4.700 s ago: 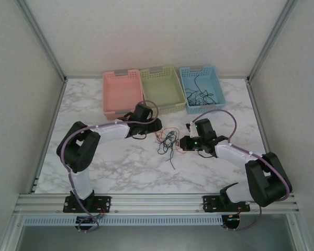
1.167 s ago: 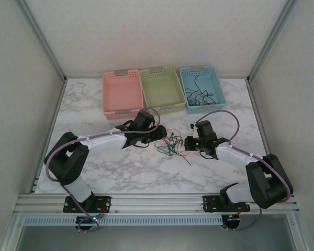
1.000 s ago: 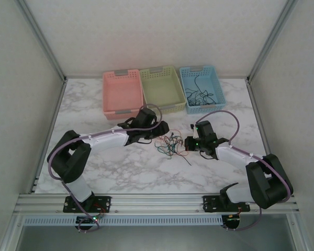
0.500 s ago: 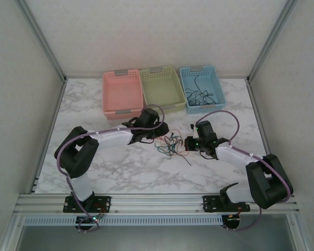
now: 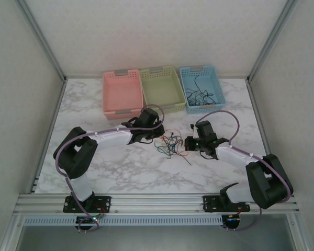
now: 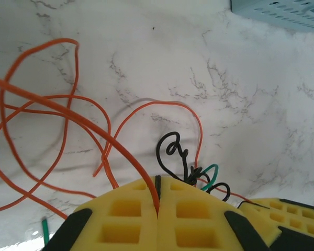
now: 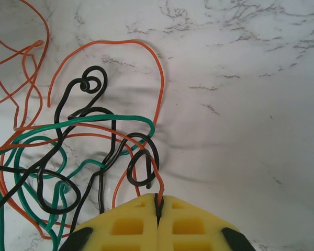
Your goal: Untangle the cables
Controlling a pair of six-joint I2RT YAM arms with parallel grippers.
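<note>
Top external view: the cables (image 5: 169, 144) lie tangled on the table (image 5: 125, 167), just in front of the green basket (image 5: 161, 91). Nearer that basket, the left hand (image 6: 157, 201) is clenched on an orange cable (image 6: 112, 138); the right hand (image 7: 158, 209) pinches an orange strand (image 7: 158, 183).
</note>
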